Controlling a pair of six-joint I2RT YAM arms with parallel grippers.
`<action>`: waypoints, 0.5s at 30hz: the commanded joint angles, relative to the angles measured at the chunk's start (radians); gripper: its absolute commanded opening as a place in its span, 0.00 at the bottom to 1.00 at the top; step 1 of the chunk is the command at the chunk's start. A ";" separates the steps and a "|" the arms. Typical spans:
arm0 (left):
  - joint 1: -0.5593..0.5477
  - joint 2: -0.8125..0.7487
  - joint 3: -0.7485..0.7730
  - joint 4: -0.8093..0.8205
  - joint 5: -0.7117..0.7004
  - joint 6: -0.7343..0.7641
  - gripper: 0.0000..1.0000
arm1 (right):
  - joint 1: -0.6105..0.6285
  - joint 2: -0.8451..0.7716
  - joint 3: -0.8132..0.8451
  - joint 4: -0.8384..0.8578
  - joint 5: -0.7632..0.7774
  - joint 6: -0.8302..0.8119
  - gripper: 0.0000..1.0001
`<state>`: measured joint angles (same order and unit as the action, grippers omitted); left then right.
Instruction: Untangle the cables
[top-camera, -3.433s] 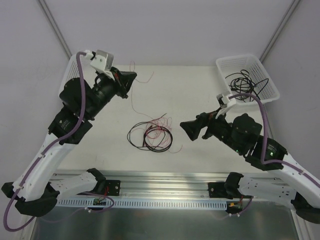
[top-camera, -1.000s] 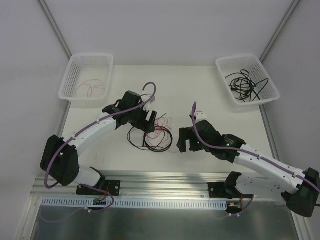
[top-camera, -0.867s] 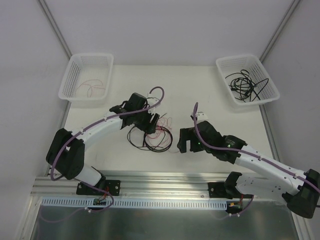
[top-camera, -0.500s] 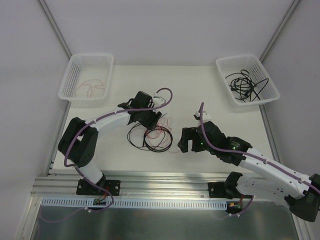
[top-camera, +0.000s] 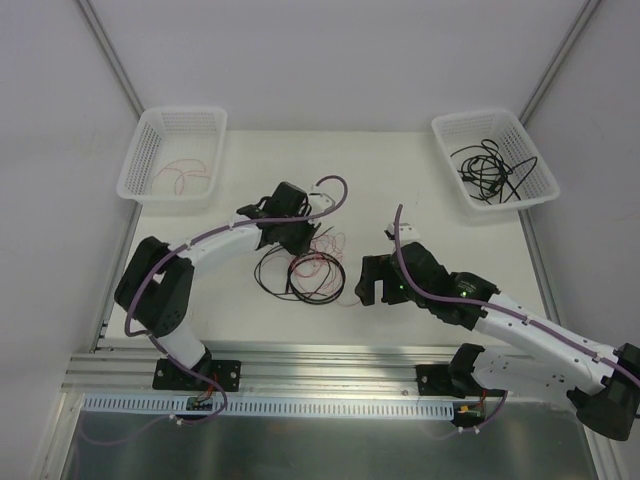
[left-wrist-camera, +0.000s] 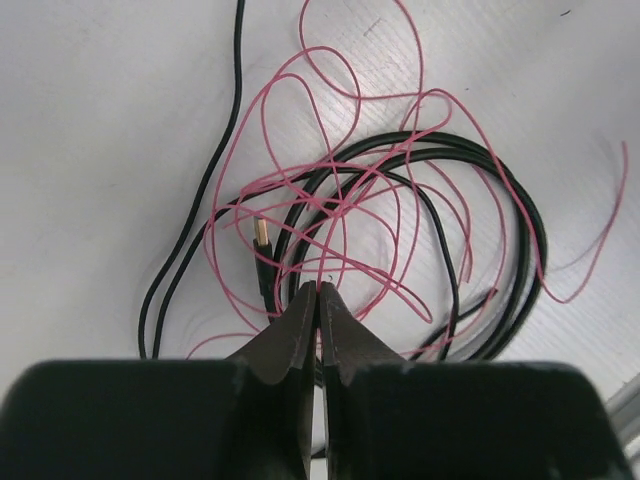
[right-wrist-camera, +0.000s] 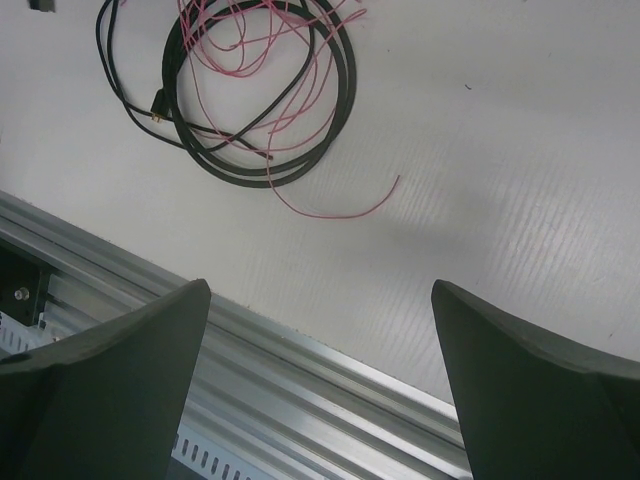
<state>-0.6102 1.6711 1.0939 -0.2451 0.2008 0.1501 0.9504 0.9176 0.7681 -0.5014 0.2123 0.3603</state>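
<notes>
The cables lie mid-table: a black coil (top-camera: 300, 278) with fine red wires (top-camera: 322, 258) looped through it. My left gripper (top-camera: 303, 238) is at the bundle's far edge. In the left wrist view it (left-wrist-camera: 317, 288) is shut, its tips pinching a red wire (left-wrist-camera: 345, 205) over the black cord, near a gold-tipped plug (left-wrist-camera: 261, 233). My right gripper (top-camera: 368, 282) is open and empty just right of the bundle. In the right wrist view it (right-wrist-camera: 320, 300) hovers over the table's front edge, with the black coil (right-wrist-camera: 349, 75) and a loose red end (right-wrist-camera: 345, 213) ahead.
A white basket (top-camera: 185, 112) at the back left holds red wires (top-camera: 178, 176). A white basket (top-camera: 480, 117) at the back right holds black cables (top-camera: 490, 165). A metal rail (right-wrist-camera: 300, 350) runs along the table's front edge.
My left arm swung from the left basket down to the bundle and its gripper closed on a red wire. My right arm lowered beside the bundle and has held there.
</notes>
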 joint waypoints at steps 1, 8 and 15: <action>-0.008 -0.160 0.092 -0.069 -0.038 -0.066 0.00 | -0.004 0.001 0.008 0.034 0.007 0.019 0.98; -0.014 -0.248 0.626 -0.491 -0.100 -0.149 0.00 | -0.004 -0.011 0.022 0.052 0.035 0.016 0.97; -0.111 -0.175 0.934 -0.723 -0.067 -0.147 0.00 | -0.002 -0.005 0.077 0.077 0.061 -0.055 0.96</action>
<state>-0.6952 1.4654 2.0296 -0.7738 0.1440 0.0216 0.9504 0.9176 0.7776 -0.4736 0.2379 0.3435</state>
